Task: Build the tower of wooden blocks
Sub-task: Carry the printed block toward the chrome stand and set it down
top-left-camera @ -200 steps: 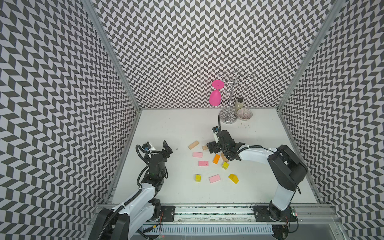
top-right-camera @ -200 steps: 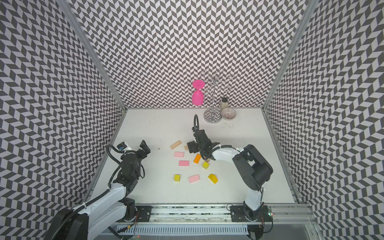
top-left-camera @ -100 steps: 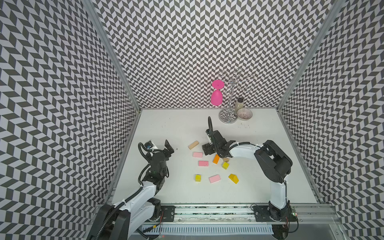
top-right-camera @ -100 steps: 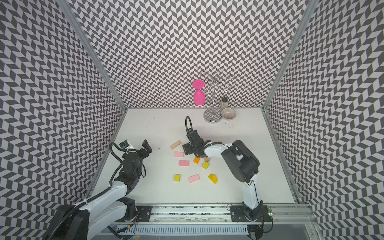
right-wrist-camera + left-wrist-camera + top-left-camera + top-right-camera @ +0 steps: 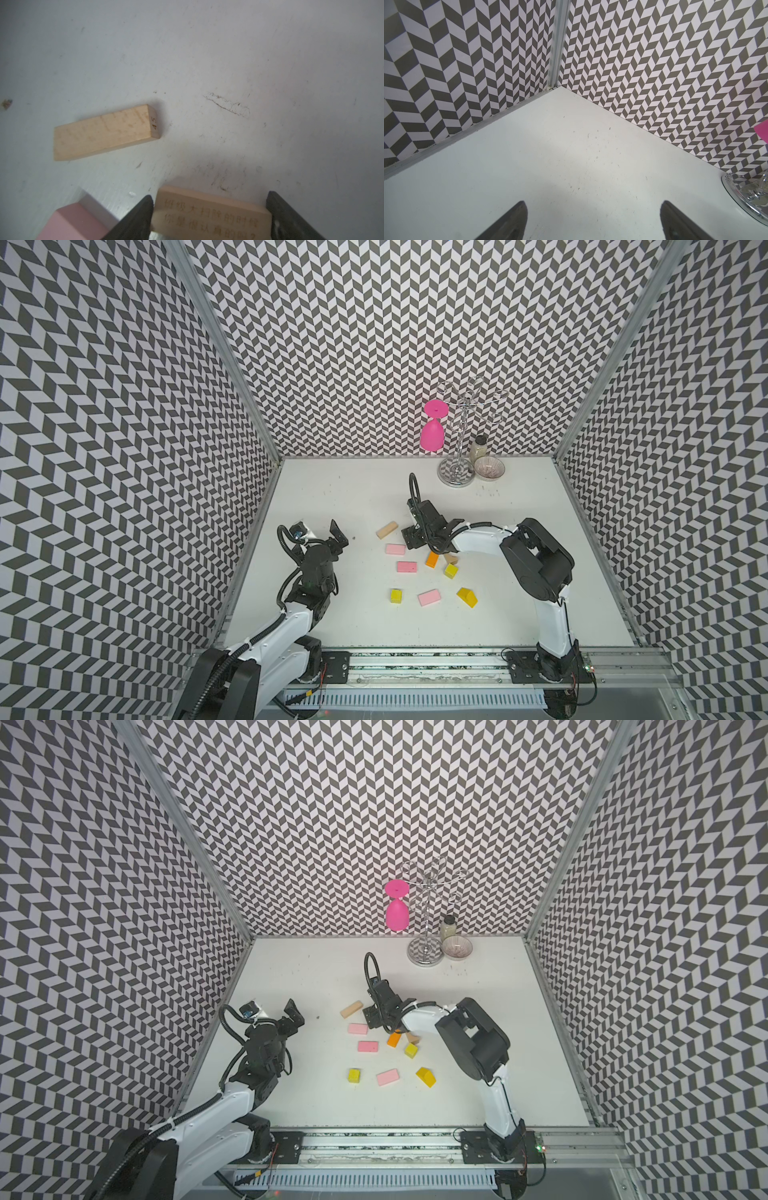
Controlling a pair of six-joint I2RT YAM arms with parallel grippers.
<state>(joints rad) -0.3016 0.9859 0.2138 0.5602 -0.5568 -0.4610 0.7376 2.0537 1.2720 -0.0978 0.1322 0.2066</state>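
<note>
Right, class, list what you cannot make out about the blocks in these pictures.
- Engraved tan block at the right gripper: cut by the right wrist view's edge, writing blurred, grip unclear; hidden beneath it in both top views.
- Pink block: right wrist view, cut by edge and finger.
- Tan piece: both top views, half under the right arm.

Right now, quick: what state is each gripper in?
Left gripper: open, holding nothing.
Right gripper: open around the engraved tan block, a finger on each side.

There are three pink bars (image 5: 406, 567), three tan blocks (image 5: 387, 529), two yellow cubes (image 5: 396, 596), one orange bar (image 5: 432, 559) and one yellow roof piece (image 5: 467, 597).
</note>
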